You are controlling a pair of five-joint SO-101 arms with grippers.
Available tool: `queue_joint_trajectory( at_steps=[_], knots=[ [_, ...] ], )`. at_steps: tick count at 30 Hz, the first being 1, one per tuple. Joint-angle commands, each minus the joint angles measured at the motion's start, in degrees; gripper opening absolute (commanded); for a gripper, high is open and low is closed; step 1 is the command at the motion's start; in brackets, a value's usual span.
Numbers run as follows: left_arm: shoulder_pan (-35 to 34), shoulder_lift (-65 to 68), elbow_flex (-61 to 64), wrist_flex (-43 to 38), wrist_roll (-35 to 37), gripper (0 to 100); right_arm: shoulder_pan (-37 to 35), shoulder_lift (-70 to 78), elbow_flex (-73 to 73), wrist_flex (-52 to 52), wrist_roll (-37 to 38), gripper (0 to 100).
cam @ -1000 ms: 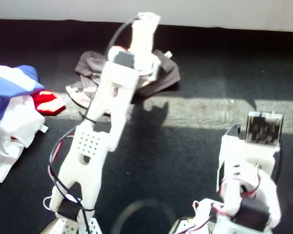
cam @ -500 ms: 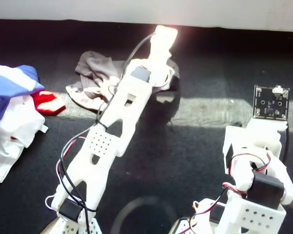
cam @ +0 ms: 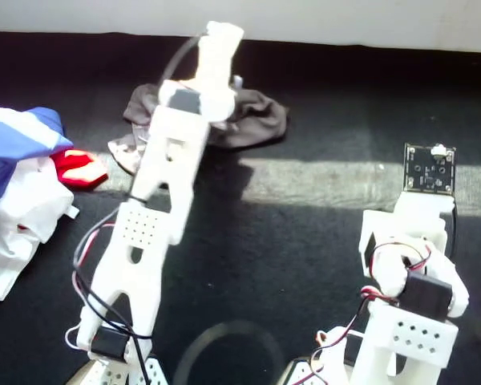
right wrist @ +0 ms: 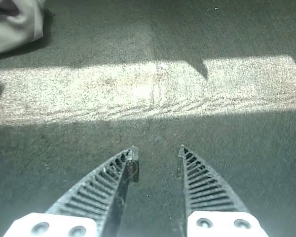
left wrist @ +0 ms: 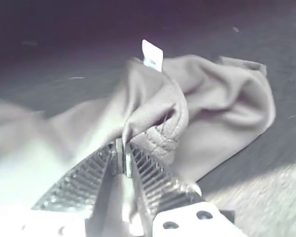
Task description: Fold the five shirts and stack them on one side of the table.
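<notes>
Shirt half behind left arm

right gripper: mine is sitting with the jaws parted, bare table showing through the gap
fingers: both ribbed ones point out over the table, tips above the dark part
table: dark, fuzzy-looking surface, can't tell if the tips touch it
sun stripe: bright band across the table just ahead of the tips
grey shirt: a corner of it at the frame edge, past the stripe, well apart from the gripper
</notes>
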State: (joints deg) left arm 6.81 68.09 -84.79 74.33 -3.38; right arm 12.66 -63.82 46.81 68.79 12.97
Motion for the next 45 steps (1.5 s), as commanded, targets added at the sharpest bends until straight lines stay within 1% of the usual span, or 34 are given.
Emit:
queue_joint_trajectory(
  at_steps=[1, 3, 6, 9, 12, 13, 15, 18, 19, 24, 28, 32, 37, 43, 44, 45],
  knots=[
    [-4.09, -5.85, -10.42, 12.92, -0.62, 1, 0.22, 0.31, 1.8, -3.65, -3.34, 14.0],
    [-5.93, -7.6, -10.68, 19.43, -0.62, 1, -0.48, 0.4, 2.07, -4.26, -7.03, 14.1],
    [-9.36, -11.21, -9.71, 27.69, -0.62, 1, -5.67, 0.48, 1.98, -4.62, -8.35, 14.2],
    [-14.99, -15.25, -9.1, 27.78, -0.62, 1, -12.18, 3.3, 1.8, -6.37, -8.44, 14.2],
    [-20.62, -21.49, -6.46, 27.87, -0.62, 1, -14.73, 11.82, -2.59, -8.57, -8.53, 14.3],
    [-22.46, -23.96, -5.14, 27.87, -0.62, 1, -15.08, 15.43, -5.58, -8.57, -8.53, 14.8],
    [-25.71, -28.88, -0.92, 27.87, -3.52, 1, -16.57, 23.25, -12.88, -8.22, -10.2, 18.3],
    [-29.05, -35.91, 8.13, 27.78, -7.74, 1, -19.74, 34.95, -24.4, -7.25, -13.8, 25.8],
    [-29.85, -38.02, 11.91, 27.78, -8.44, 1, -21.14, 38.46, -27.82, -7.25, -14.68, 26.3],
    [-32.13, -46.64, 32.57, 27.78, -13.8, 1, -28.88, 56.4, -42.95, -9.63, -20.66, 26.3],
    [-33.8, -52.35, 46.02, 27.69, -15.82, 1, -35.12, 72.22, -53.93, -11.74, -21.63, 26.3],
    [-35.03, -57.19, 55.34, 27.69, -16.53, 1, -39.25, 87.87, -67.38, -11.74, -21.71, 26.3],
    [-35.3, -61.85, 63.96, 27.69, -16.53, 1, -40.31, 103.78, -83.56, -11.74, -21.71, 26.3],
    [-35.3, -65.45, 73.1, 27.69, -16.53, 1, -41.19, 118.55, -100.0, -11.47, -21.71, 26.1],
    [-35.21, -65.54, 73.98, 27.69, -16.53, 1, -41.36, 120.31, -101.85, -11.38, -21.63, 24.7],
    [-35.21, -65.45, 74.68, 27.69, -16.53, 1, -41.36, 121.98, -103.43, -10.95, -21.54, 20.7]
  ],
)
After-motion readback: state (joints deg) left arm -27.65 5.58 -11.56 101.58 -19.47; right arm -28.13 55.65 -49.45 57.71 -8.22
